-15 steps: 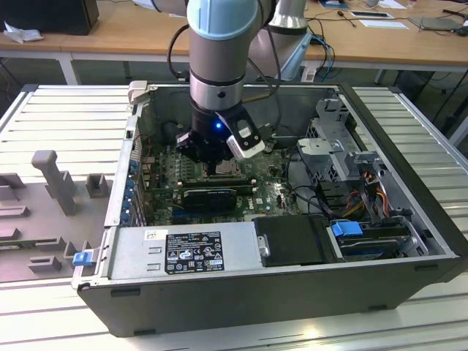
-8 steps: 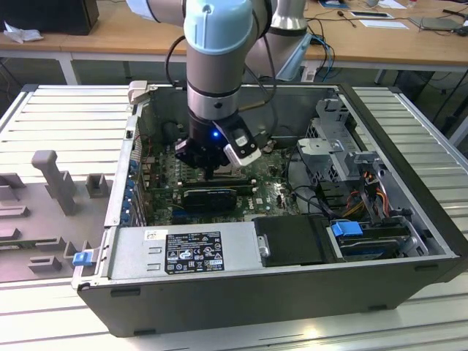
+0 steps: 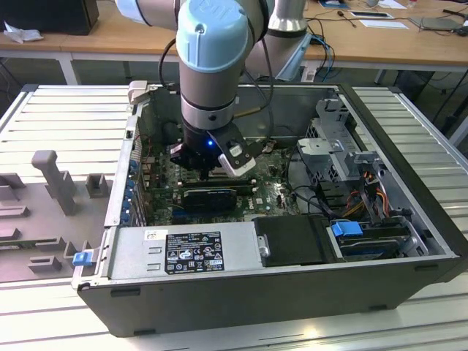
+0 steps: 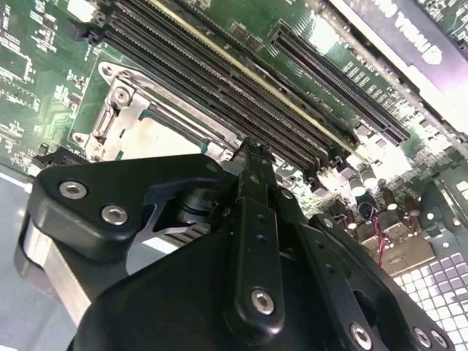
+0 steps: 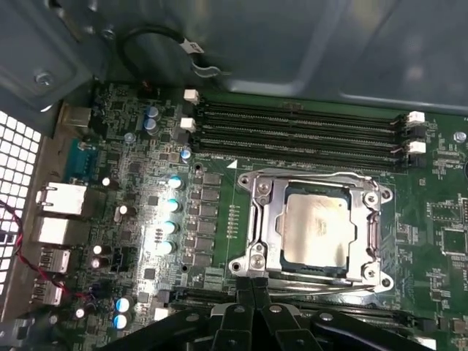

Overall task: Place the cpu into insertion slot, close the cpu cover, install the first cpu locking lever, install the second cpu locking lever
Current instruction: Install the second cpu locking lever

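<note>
Arm reaches down into the open PC case (image 3: 409, 219) lying on the counter (image 3: 66, 124). Tool (image 5: 252, 289) sits low over the motherboard (image 5: 219, 212), fingers drawn together, tips meeting, nothing held. Tips are just beside the slot (image 5: 314, 230), at the edge facing one bank of memory slots (image 5: 300, 135). Cpu (image 5: 316, 232) lies flat in the slot. Cover (image 5: 265, 212) is down flat around the cpu, chip top showing through its window. In the second wrist view the cover (image 4: 121, 121) lies just past the tool (image 4: 252, 157).
</note>
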